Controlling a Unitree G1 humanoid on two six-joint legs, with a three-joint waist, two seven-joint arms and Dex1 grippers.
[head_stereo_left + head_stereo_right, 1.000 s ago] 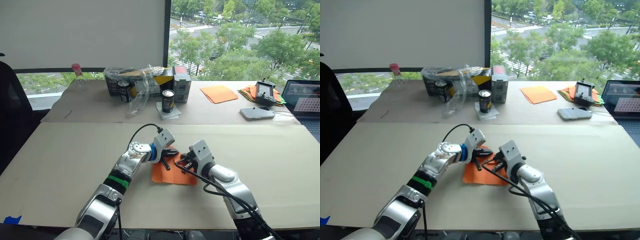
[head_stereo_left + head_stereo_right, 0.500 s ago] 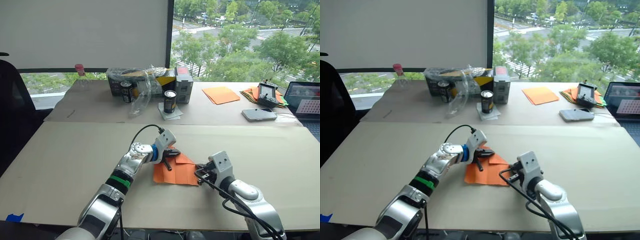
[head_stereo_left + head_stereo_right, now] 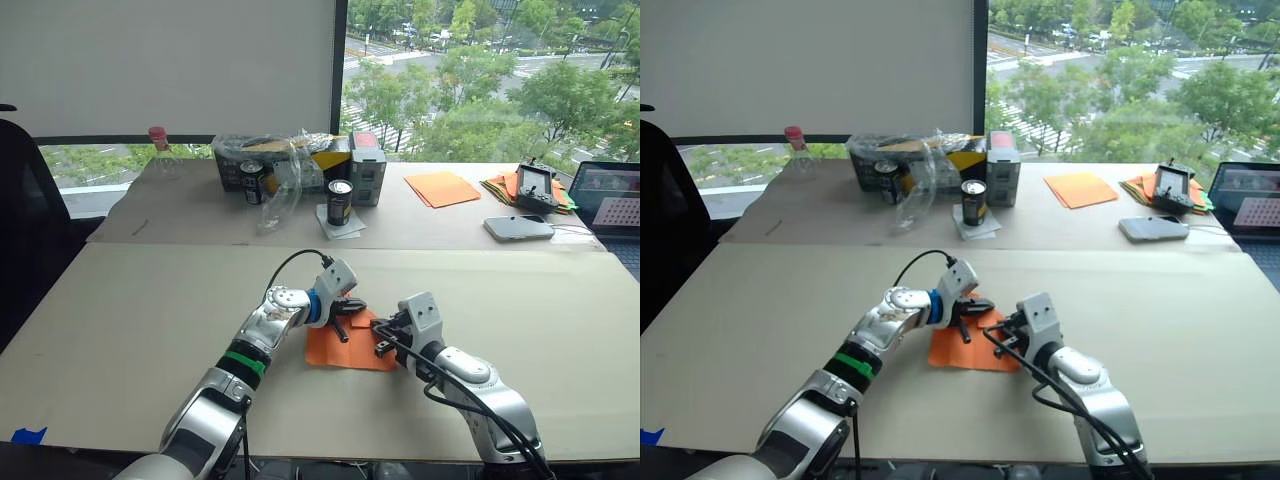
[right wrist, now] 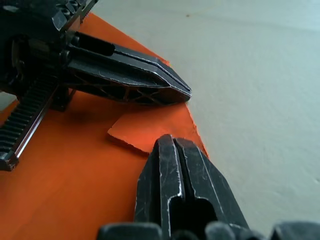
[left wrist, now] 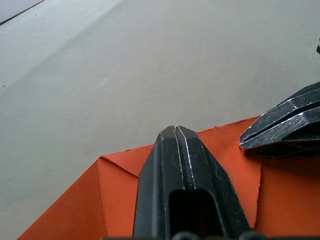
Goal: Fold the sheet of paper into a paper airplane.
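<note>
The sheet of paper [image 3: 335,348] lies flat on the near table, bright orange, with a small folded flap [image 4: 145,135] at its far right corner. My left gripper [image 3: 354,304] is shut, its closed tips [image 5: 175,131] resting on the sheet's far edge. My right gripper [image 3: 383,337] is also shut, its tips [image 4: 172,144] down on the sheet's right side, just short of the flap. The two grippers point at each other a short way apart, and neither has paper between its fingers. The sheet's far corners show diagonal creases [image 5: 117,165].
On the far table stand a box under crumpled plastic [image 3: 285,160], two cans [image 3: 337,201], a pink-capped bottle [image 3: 157,148], a stack of orange sheets [image 3: 438,187], a multicoloured paper bundle [image 3: 500,185], a phone [image 3: 517,227] and a laptop [image 3: 605,195]. A black chair [image 3: 20,230] is at left.
My right gripper drew off past the sheet's right edge half a second ago and has come back onto its right side. The left gripper has stayed on the sheet.
</note>
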